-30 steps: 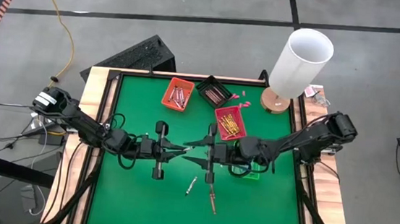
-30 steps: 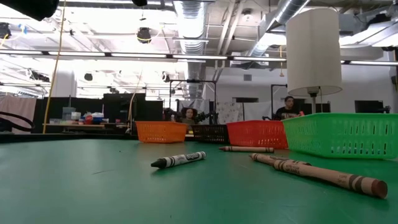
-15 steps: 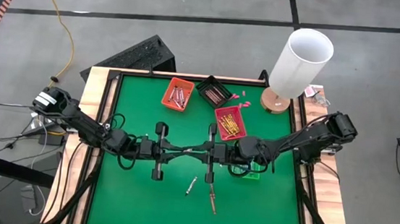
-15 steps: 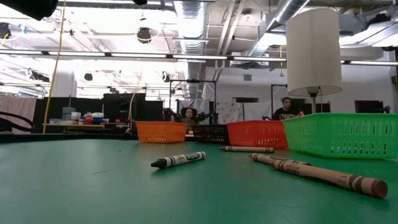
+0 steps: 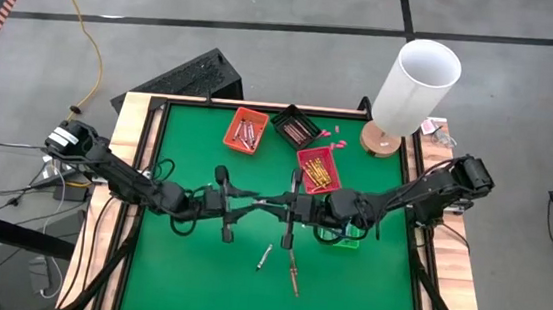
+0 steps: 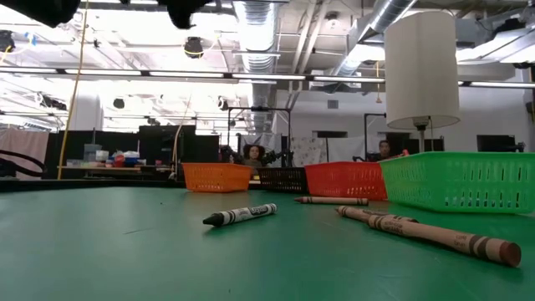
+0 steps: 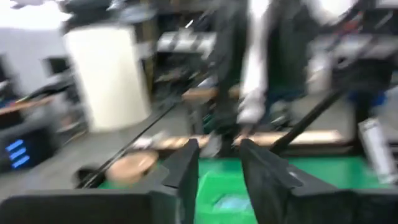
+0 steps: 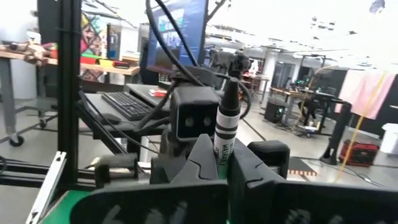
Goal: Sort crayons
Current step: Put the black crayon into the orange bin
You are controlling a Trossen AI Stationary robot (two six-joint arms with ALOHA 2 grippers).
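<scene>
- One crayon point(image 8: 225, 134) is up in the air over the middle of the bench point(image 5: 176, 267), clamped upright in the right gripper point(image 8: 219, 155). Four more lie loose on the green, and others are already in the trays.
- And the left gripper point(image 5: 247, 205)?
- Facing the right one, close by, fingers point(image 7: 186, 165) apart with nothing between them.
- So how to finish this well?
- Keep the right grip firm, back the left arm straight off so it doesn't knock the stick, then carry the crayon low over the matching tray before opening.
- Which tray?
- Hard to say. The wrapper looks white with black bands, and that arm covers most of the green tray from above. The left wrist view is smeared, and the low view misses both grippers.
</scene>
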